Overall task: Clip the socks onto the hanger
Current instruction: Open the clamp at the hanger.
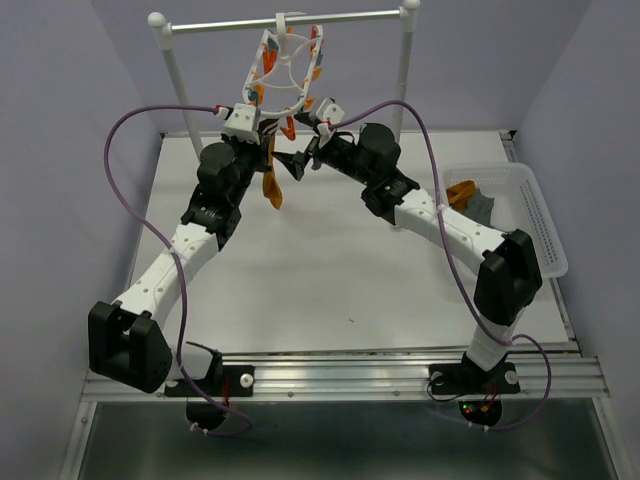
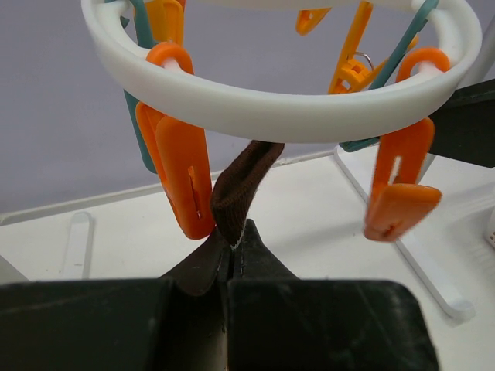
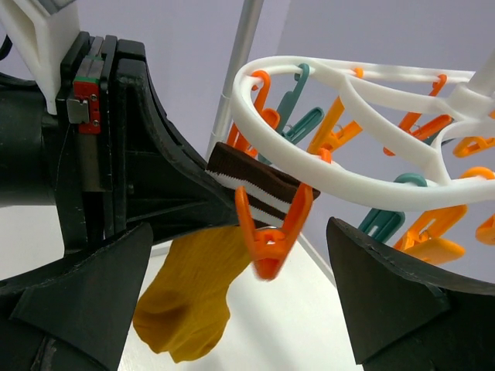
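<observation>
The white oval hanger [image 1: 285, 70] hangs from the rail with orange and teal clips. My left gripper [image 2: 234, 239] is shut on the dark brown striped cuff [image 2: 241, 185] of a mustard sock [image 1: 272, 182], holding it just under the hanger's ring [image 2: 271, 120] beside an orange clip [image 2: 184, 174]. In the right wrist view the sock's body [image 3: 186, 305] dangles below. My right gripper [image 3: 247, 290] stands open, its fingers on either side of an orange clip [image 3: 271, 232] that hangs in front of the cuff [image 3: 255, 185]. That clip's lower tips are together, not on the sock.
The white-posted rail stand [image 1: 290, 22] spans the back of the table. A clear basket [image 1: 545, 215] at the right holds an orange sock [image 1: 462, 190] and a grey sock [image 1: 484, 204]. Purple cables loop over both arms.
</observation>
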Controlling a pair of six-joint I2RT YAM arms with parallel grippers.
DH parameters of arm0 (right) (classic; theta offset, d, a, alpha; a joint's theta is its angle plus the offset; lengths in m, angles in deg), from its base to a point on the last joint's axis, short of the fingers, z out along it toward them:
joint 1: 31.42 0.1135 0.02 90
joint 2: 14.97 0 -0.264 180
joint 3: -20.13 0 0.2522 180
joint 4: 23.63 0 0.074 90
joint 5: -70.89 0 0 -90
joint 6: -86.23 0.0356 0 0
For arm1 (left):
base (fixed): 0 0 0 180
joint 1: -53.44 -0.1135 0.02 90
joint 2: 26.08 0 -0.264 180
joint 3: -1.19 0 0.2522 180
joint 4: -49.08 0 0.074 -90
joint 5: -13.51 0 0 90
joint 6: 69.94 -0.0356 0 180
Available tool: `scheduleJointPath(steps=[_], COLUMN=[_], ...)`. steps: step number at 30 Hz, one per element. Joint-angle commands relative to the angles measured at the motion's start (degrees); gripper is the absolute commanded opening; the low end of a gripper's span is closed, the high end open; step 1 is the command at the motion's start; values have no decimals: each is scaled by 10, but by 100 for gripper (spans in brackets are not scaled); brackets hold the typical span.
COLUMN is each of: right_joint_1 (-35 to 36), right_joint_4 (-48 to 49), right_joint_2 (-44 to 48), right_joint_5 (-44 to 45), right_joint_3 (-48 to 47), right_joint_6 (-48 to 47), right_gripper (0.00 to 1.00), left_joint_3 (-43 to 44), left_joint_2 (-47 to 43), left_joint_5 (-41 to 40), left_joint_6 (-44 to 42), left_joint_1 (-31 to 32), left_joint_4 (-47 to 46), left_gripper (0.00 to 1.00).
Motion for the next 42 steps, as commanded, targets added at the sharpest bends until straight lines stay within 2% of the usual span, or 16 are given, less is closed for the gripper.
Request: scheduleJointPath(steps=[1, 33, 42], right_joint_1=[4, 4, 4], right_joint_4=[34, 37, 66], right_joint_2=[37, -33, -28], right_joint_5=[17, 46, 48], right_joint_3=[6, -83, -54], right_joint_6=[1, -25, 13], right_gripper=[100, 99, 98], left_joint_3=[14, 10, 7], left_joint_2=[-23, -23, -28], left_joint_5=[-1, 2, 20], left_joint_6=[-10, -20, -20], left_joint_1=[-2, -2, -2], left_joint_4=[-29, -31, -31], left_gripper=[0, 0, 0])
